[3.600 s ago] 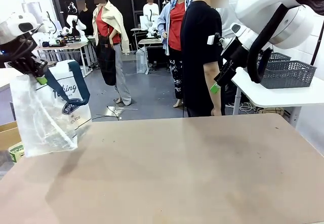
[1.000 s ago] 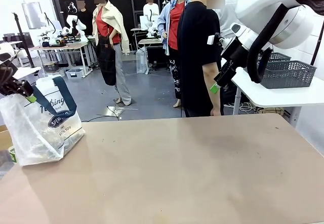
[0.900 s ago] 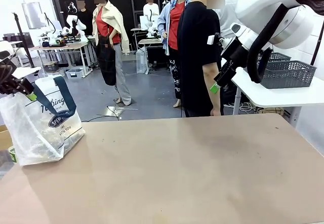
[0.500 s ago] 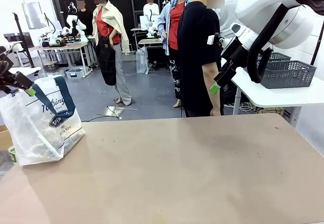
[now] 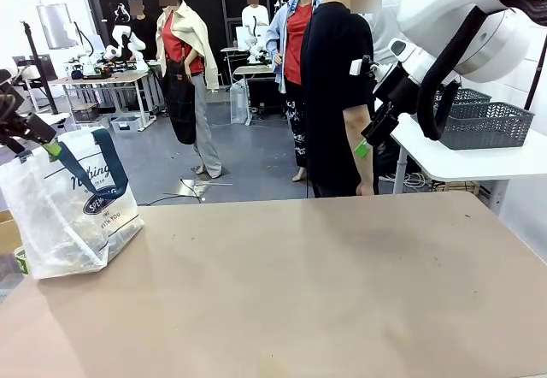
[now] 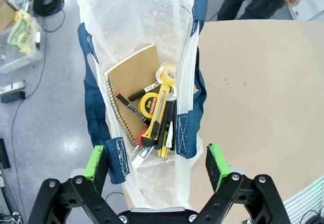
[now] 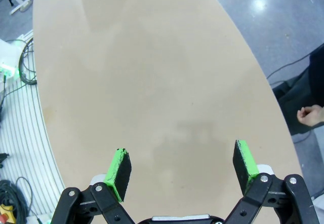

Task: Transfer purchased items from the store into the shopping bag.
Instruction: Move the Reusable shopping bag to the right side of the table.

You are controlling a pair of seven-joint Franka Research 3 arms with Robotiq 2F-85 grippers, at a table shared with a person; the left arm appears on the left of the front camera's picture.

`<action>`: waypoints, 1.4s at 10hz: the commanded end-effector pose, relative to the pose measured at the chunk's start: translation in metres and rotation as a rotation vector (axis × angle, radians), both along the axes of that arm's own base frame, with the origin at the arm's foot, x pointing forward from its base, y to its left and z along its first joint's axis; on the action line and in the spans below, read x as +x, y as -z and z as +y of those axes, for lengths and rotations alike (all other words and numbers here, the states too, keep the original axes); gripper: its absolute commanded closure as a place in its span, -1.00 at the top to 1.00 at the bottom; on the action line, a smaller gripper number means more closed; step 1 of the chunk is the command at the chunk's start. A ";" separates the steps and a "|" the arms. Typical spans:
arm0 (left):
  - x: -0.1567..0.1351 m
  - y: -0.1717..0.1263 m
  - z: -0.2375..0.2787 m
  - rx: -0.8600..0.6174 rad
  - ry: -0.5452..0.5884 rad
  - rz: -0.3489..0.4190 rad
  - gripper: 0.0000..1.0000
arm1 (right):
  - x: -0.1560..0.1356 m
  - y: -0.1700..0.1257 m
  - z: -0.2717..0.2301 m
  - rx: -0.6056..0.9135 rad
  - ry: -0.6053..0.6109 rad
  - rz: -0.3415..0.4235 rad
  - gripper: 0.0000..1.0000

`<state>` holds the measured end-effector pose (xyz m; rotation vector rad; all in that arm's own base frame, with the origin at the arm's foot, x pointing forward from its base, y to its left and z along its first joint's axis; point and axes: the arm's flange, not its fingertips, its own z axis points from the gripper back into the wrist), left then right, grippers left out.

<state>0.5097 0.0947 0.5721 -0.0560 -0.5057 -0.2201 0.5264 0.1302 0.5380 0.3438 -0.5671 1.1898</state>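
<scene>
Now | tan table (image 5: 342,284) bare mid | shopping bag (image 5: 68,215) at left edge | both end effectors released | grey floor beyond

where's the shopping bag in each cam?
Front: bag stands at the table's far left edge, under the open left gripper.
Left wrist: bag seen from above, mouth open, notebook and tools inside, between the gripper's fingers.
Right wrist: not in it.
Shared landmark: the tan table.
</scene>
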 end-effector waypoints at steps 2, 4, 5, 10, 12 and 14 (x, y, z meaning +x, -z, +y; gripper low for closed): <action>-0.004 -0.028 -0.017 0.083 -0.020 -0.009 1.00 | 0.000 0.001 0.001 -0.015 0.005 -0.012 1.00; -0.009 -0.046 -0.040 0.121 0.108 -0.014 1.00 | 0.000 0.001 0.001 -0.015 0.005 -0.012 1.00; -0.002 -0.048 -0.054 0.139 0.216 0.029 1.00 | 0.000 0.001 0.001 -0.015 0.005 -0.012 1.00; 0.035 -0.058 -0.129 0.197 0.967 -0.040 1.00 | 0.000 0.001 0.001 -0.015 0.005 -0.012 1.00; 0.047 -0.052 -0.136 0.114 1.154 -0.124 1.00 | 0.000 0.001 0.001 -0.015 0.005 -0.012 1.00; 0.052 -0.053 -0.138 0.059 1.257 -0.224 1.00 | 0.000 0.001 0.001 -0.015 0.005 -0.012 1.00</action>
